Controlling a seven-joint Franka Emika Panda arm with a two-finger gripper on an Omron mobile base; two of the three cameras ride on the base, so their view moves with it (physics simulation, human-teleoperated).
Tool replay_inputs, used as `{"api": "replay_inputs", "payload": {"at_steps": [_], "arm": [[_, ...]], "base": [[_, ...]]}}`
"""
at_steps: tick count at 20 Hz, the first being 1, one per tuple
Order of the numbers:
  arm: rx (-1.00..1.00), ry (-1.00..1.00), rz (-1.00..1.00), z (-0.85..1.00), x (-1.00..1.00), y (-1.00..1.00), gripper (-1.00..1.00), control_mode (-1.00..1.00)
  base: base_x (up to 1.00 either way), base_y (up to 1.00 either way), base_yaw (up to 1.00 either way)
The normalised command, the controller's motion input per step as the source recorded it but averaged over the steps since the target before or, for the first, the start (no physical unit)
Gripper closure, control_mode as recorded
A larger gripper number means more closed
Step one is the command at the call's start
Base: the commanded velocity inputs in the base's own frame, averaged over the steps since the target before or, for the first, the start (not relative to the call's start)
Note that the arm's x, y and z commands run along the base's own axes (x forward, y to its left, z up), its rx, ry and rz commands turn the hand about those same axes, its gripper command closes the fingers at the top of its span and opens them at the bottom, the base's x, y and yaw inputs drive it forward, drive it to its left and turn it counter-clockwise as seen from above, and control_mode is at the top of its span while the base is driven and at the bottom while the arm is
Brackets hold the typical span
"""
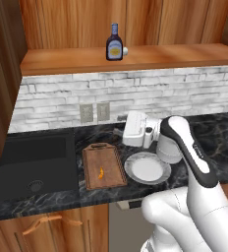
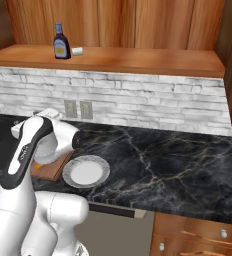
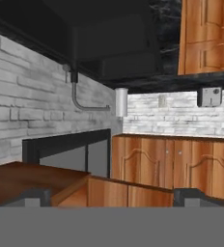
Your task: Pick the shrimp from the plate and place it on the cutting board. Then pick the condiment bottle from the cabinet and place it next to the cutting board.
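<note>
A: Start at the bottom of the left base view and work back. What sits nearest?

B: The white arm rises from the lower right of the frame. Just past the counter edge, near the middle, lies the plate (image 1: 147,168), and its face looks bare. Just left of it is the cutting board (image 1: 103,166), handle end toward the wall, with the shrimp (image 1: 101,172) lying on its wood as a small orange curl.

A: So the first half is finished?

B: I judge it so: shrimp on the board, plate emptied. In the right base view the board (image 2: 55,167) is mostly hidden behind the arm at centre left, beside the plate (image 2: 86,171).

A: And the gripper?

B: It (image 1: 120,125) is at mid frame in the left base view, above the counter behind the plate, pointing left. In the hand view its two dark tips stand wide apart at the bottom corners, with nothing between them.

A: Farther back?

B: The condiment bottle (image 1: 114,43) stands upright on the cabinet (image 1: 135,58) ledge at top centre, a small white block (image 1: 125,50) just beside it. The right base view has the bottle (image 2: 61,42) at upper left.

A: What's left, then?

B: All of the second half: reach up, take the bottle, set it next to the board
</note>
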Motion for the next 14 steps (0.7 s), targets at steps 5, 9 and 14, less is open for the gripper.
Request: {"api": "replay_inputs", "payload": {"at_steps": [5,9,14], "arm": [[0.04,0.0,0.0,0.3,-0.03,0.0,-1.0,-1.0],[0.0,0.0,0.0,0.27,-0.04,0.0,-1.0,-1.0],[0.0,0.0,0.0,0.29,-0.09,0.0,-1.0,-1.0]], "base": [[0.0,0.0,0.0],[0.0,0.0,0.0],[0.0,0.0,0.0]]}}
